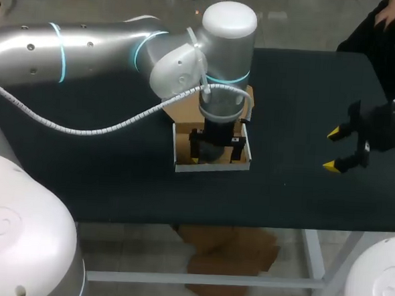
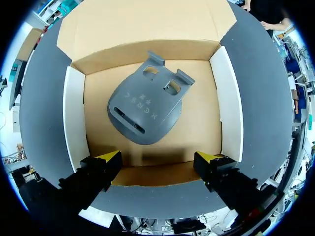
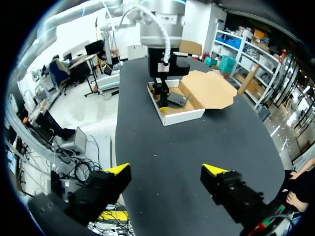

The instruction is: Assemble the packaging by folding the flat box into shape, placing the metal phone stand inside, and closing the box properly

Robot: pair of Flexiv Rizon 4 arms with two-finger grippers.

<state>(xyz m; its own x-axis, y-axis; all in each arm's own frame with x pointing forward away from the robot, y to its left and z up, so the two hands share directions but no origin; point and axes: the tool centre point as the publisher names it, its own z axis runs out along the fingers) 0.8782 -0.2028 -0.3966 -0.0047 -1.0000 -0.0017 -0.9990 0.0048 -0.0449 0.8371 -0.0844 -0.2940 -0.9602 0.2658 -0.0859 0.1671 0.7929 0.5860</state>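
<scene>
An open cardboard box [image 1: 181, 146] with white outer walls stands at the table's middle, its lid flap [image 3: 212, 89] laid back flat. The grey metal phone stand [image 2: 145, 104] lies flat on the box floor [image 2: 202, 128]; it also shows in the right wrist view as a small dark shape [image 3: 176, 100]. My left gripper [image 2: 157, 169] hangs open low inside the box, by its near wall, with nothing between its fingers. My right gripper [image 1: 337, 150] stands open over the bare table at the right, well away from the box [image 3: 183, 114].
The black table [image 1: 115, 176] has bare room on both sides of the box. My left arm [image 1: 89, 51] reaches across from the left and covers most of the box in the head view. A piece of brown cardboard lies on the floor under the table's front edge.
</scene>
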